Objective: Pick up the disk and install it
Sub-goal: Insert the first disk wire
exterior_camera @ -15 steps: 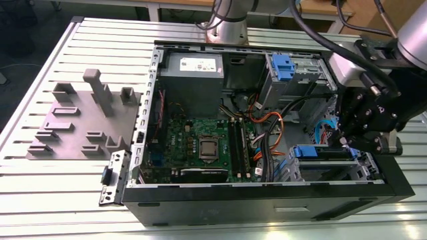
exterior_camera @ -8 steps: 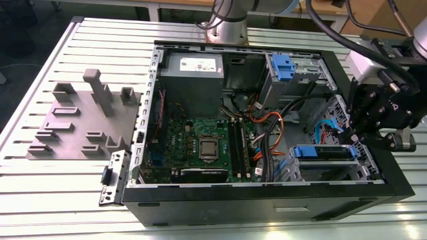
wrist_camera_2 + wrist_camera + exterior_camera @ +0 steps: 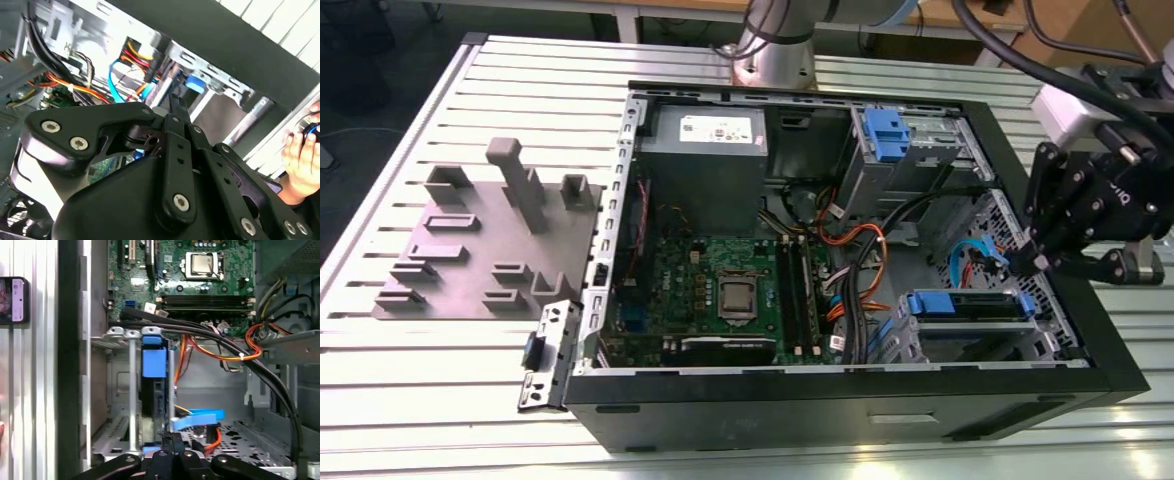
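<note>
Slatted table (image 3: 400, 400), open PC case (image 3: 854, 400) on it. Disk (image 3: 970, 305) sits in the lower drive bay by the case's wall on the exterior view's right, blue frame visible. Gripper (image 3: 1037, 265) hovers just beside that bay, fingers together, nothing clamped. Hand (image 3: 300, 155) outside case.

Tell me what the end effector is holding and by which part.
Nothing, as far as shows: the end effector hangs shut beside the disk, which sits in a bay of the case.

Disk (image 3: 967, 304), blue-framed, slotted in drive cage (image 3: 983, 343).
</note>
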### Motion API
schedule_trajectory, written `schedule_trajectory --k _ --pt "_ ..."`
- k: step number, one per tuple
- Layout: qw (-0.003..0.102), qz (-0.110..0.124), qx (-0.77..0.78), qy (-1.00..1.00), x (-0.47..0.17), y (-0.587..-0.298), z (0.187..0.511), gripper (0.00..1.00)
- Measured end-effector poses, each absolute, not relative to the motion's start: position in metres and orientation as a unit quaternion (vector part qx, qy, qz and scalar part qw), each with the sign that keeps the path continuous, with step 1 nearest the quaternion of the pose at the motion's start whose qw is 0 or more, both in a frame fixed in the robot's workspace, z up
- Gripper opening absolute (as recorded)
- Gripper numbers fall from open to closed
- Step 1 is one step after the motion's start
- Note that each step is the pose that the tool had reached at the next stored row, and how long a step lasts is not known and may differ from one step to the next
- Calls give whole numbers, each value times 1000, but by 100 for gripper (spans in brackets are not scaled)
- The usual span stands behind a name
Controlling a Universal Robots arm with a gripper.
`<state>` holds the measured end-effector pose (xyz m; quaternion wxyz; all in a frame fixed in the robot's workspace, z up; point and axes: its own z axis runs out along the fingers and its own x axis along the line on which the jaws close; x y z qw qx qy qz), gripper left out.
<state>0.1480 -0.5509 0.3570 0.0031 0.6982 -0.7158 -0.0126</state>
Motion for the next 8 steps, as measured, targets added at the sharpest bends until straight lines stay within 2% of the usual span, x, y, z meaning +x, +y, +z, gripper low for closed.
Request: schedule_trajectory --k 8 --pt "7 -17 698 -716 158 -534 357 11"
